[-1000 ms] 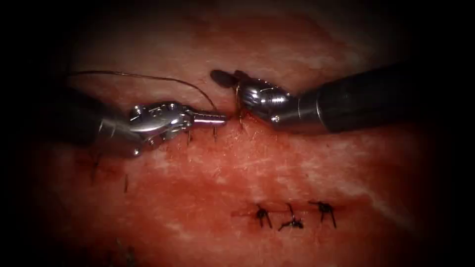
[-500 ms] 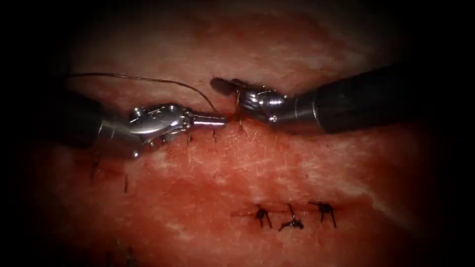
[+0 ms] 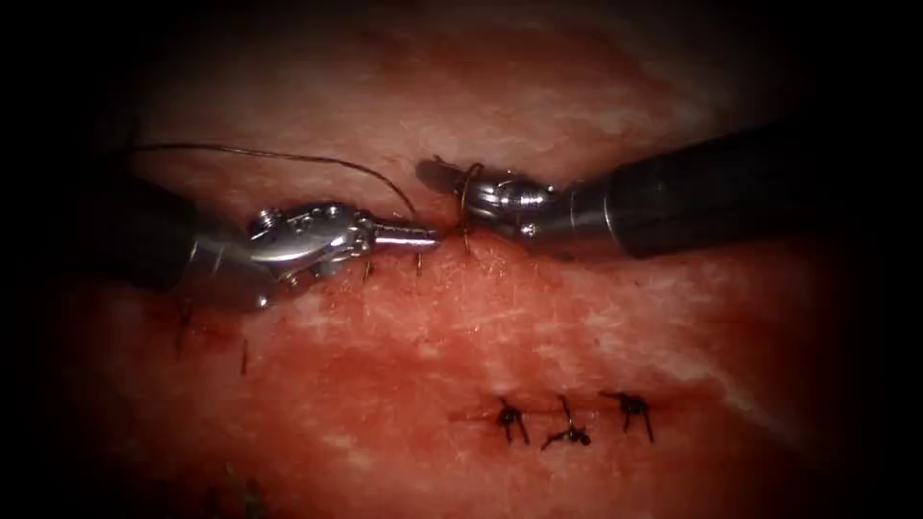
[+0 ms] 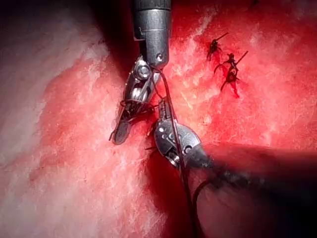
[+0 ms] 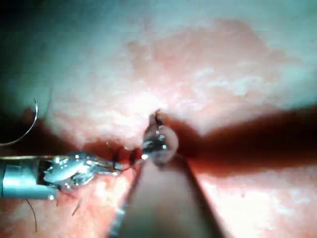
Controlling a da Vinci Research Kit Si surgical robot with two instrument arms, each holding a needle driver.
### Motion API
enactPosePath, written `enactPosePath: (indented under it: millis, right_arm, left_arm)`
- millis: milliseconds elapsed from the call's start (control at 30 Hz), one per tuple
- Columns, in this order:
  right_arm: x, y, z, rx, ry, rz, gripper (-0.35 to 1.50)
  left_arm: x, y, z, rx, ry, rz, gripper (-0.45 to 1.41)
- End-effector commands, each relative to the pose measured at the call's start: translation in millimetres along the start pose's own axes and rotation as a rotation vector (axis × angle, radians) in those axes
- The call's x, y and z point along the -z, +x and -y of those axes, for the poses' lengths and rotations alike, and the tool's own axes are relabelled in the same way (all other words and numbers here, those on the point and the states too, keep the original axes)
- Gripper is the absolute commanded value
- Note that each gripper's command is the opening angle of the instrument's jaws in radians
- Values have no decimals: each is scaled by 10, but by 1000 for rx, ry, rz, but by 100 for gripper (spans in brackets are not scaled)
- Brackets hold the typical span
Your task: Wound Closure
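Jaws first, from the endoscope view: your left tool point(image 3: 428, 233) has its jaws pressed together, level and pointing right along the cut point(image 3: 452, 242). The thread point(image 3: 288, 156) arcs in from the far left over the tissue point(image 3: 500, 317) and drops to their tip; you cannot tell from here whether it is pinched between them. Your right tool point(image 3: 433, 175) points left, just above and beside that tip, its jaws looking closed with a short thread end held between them at the tip. A loop of thread is wound around them close to the wrist. Short thread ends point(image 3: 418, 261) stand up from the cut under the left tool. Three knotted stitches point(image 3: 567, 421) sit in a row well below, towards the right.

From the left wrist view, the thread point(image 4: 184, 183) runs along your left tool point(image 4: 162, 106) past its closed tip. It is wrapped around the right tool point(image 4: 120, 134) above its jaws. The knotted stitches point(image 4: 228, 64) lie apart from both tools.

From the right wrist view, your right tool point(image 5: 157, 119) is seen end-on, and the left tool point(image 5: 111, 167) reaches in beside it, low over the tissue point(image 5: 198, 74). A thin curved line point(image 5: 30, 126) hangs near the left tool's shaft; whether it is the needle or thread cannot be told.
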Motion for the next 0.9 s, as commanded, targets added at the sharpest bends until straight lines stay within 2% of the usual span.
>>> enactPosePath:
  millis: [33,200,400,567,733,800,900]
  right_arm:
    - [-1,-4,1,1,3,-4,-35]
    - [34,18,9,103,20,-104,-35]
    - [66,24,24,145,45,-142,-35]
    - [83,9,35,176,63,-147,-35]
    - [97,-19,37,223,85,-135,-35]
    - [99,-22,37,231,87,-134,-35]
    - [107,-36,38,248,97,-130,-35]
  left_arm:
    - [-4,-9,-1,2,-2,1,-45]
    - [-2,-9,-1,2,-4,2,-45]
    - [5,-8,4,8,-11,4,-45]
    - [17,1,21,19,15,-3,-45]
    - [35,36,56,43,53,-15,-45]
    - [37,42,62,47,60,-14,-45]
    - [37,64,91,58,85,-7,-45]
